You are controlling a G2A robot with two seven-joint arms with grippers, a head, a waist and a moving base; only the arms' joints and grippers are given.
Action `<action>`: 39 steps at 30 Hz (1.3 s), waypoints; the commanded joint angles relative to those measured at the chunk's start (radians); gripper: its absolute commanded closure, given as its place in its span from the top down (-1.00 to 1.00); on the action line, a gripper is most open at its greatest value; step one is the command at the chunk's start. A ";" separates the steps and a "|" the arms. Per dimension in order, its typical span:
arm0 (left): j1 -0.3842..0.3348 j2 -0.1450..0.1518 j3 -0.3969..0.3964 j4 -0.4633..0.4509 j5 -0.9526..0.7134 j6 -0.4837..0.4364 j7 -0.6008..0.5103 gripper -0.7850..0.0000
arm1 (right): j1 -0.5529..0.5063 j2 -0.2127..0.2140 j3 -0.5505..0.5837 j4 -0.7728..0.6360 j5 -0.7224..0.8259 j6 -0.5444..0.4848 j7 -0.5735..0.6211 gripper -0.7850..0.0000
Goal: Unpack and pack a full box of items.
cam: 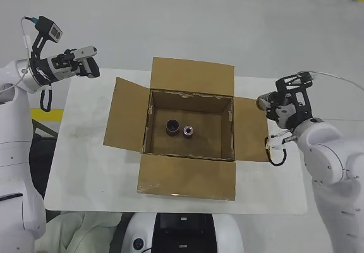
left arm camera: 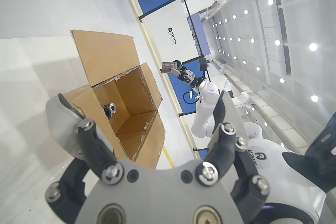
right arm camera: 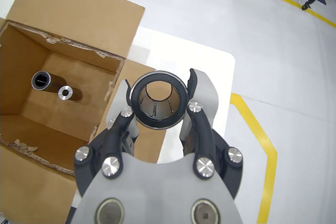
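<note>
**While the right pincer (right arm camera: 159, 82) grips a bearing sleeve (right arm camera: 157, 110), the left pincer (left arm camera: 141, 101) hangs spread**

Where the white tabletop (cam: 81, 164) is widest, an open cardboard box (cam: 188, 177) stands at its middle, all four flaps folded outward. Two metal pieces stand upright on the box floor, just beside each other and a little toward 9 o'clock of the floor's centre. One is a dark cylinder (cam: 172, 128) with a hollow top. At its 3 o'clock is a narrower piece (cam: 189, 131) with a bright silver end face.

The right pincer hovers at 3 o'clock of the box, above the flap on that side and close to the flap's outer edge. Its fingers press on either side of the bearing sleeve, a hollow metal tube with a dark ring at its end and rows of small balls down its inner wall. The sleeve is held in the air, outside the box opening, its open end facing the wrist camera. From across the tabletop, the left wrist view shows it jutting from the fingers toward the box.

The left pincer hangs at 10 o'clock of the box, above the tabletop's far corner and well apart from the cardboard. Its fingers (left arm camera: 61, 104) are spread wide with nothing between them.

A yellow line (right arm camera: 265, 135) runs along the floor past the tabletop's edge on the right arm's side.
</note>
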 commanded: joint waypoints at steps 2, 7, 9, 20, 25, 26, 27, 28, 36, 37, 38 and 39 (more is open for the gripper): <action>0.000 0.000 0.000 0.000 0.000 0.000 0.000 1.00 | 0.017 -0.002 -0.047 -0.001 -0.005 -0.025 0.019 -1.00; 0.000 0.000 0.000 0.000 0.000 0.000 0.000 1.00 | 0.043 -0.006 -0.127 -0.005 -0.013 -0.061 0.046 -1.00; 0.000 0.000 0.000 0.000 0.000 0.000 0.000 1.00 | 0.054 -0.009 -0.165 0.002 -0.019 -0.078 0.054 -1.00; 0.000 0.000 0.000 0.000 0.000 0.000 0.000 1.00 | 0.145 -0.026 -0.303 0.127 -0.019 -0.140 0.072 -1.00; 0.000 0.000 0.000 0.000 0.000 0.000 0.000 1.00 | 0.194 -0.033 -0.346 0.166 -0.001 -0.183 0.065 -1.00; 0.000 0.000 0.000 0.000 0.000 0.000 0.000 1.00 | 0.205 -0.036 -0.360 0.176 0.001 -0.190 0.064 -1.00; 0.000 0.000 0.000 0.000 0.000 0.000 0.000 1.00 | 0.217 -0.039 -0.373 0.188 0.003 -0.194 0.063 -1.00; 0.000 0.000 0.000 0.000 0.000 0.000 0.000 1.00 | 0.229 -0.042 -0.390 0.200 0.005 -0.200 0.064 -1.00; 0.000 0.000 0.000 0.000 0.000 0.000 0.000 1.00 | 0.292 -0.063 -0.471 0.303 0.025 -0.207 0.048 -1.00; 0.000 0.000 0.000 0.000 0.000 0.000 0.000 1.00 | 0.298 -0.065 -0.476 0.314 0.027 -0.206 0.046 -1.00; 0.000 0.000 0.000 0.000 0.000 0.000 0.000 1.00 | 0.303 -0.067 -0.482 0.327 0.027 -0.205 0.044 -1.00; 0.000 0.000 0.000 0.000 0.000 0.000 0.000 1.00 | 0.308 -0.069 -0.488 0.339 0.027 -0.202 0.042 -1.00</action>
